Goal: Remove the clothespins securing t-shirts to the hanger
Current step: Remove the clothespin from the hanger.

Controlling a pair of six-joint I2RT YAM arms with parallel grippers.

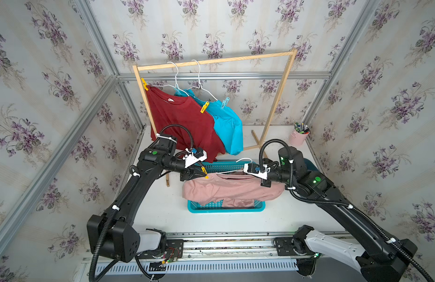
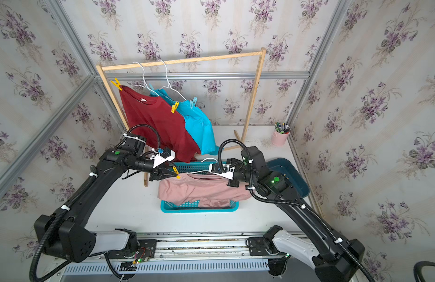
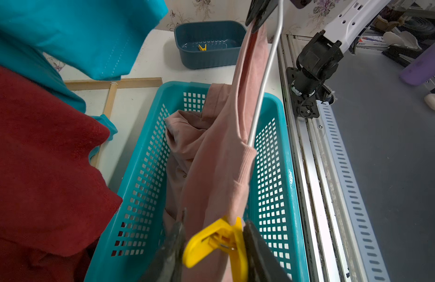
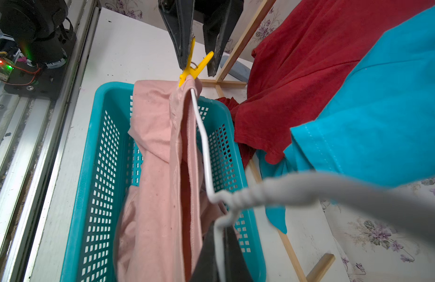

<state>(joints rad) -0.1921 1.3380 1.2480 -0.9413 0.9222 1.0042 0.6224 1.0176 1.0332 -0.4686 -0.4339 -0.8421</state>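
**Flowered Walls, White Table: Pincer Closes on Peg at Pink Shirt's Shoulder**

Violet-sprigged wallpaper (image 1: 52, 85) rings a white tabletop (image 1: 162, 214) with a teal mesh basket (image 1: 226, 209) at its middle. The left gripper (image 4: 197, 68) has its two dark fingers still part open around the splayed handles of a yellow clothespin (image 3: 216, 240), not yet pinching the peg between them. The peg's mouth bites the shoulder end of a dusty pink t-shirt (image 1: 232, 190), where a white wire hanger (image 4: 203, 151) runs into the cloth. The right gripper (image 4: 220, 232), jaws clamped tight, grips that hanger's wire near its twisted neck, on the side away from the peg. The shirt is spread between the two grippers above the basket, its lower folds slumped inside.

Behind them, a wooden rack (image 1: 211, 61) carries two more hangers. A dark red t-shirt (image 1: 182, 122) is pinned by a yellow peg (image 1: 144, 84) at the shoulder beside the rack's post and by a second yellow peg (image 1: 204, 107) at the shoulder next to a turquoise t-shirt (image 1: 227, 124). A light blue clothespin (image 1: 225, 102) sits on the turquoise shirt's far shoulder.

A dark blue tub (image 3: 209, 59) on the table beyond the basket holds a loose yellow clothespin (image 3: 202, 47). A pink cup (image 1: 298, 138) of pens stands in the back corner.
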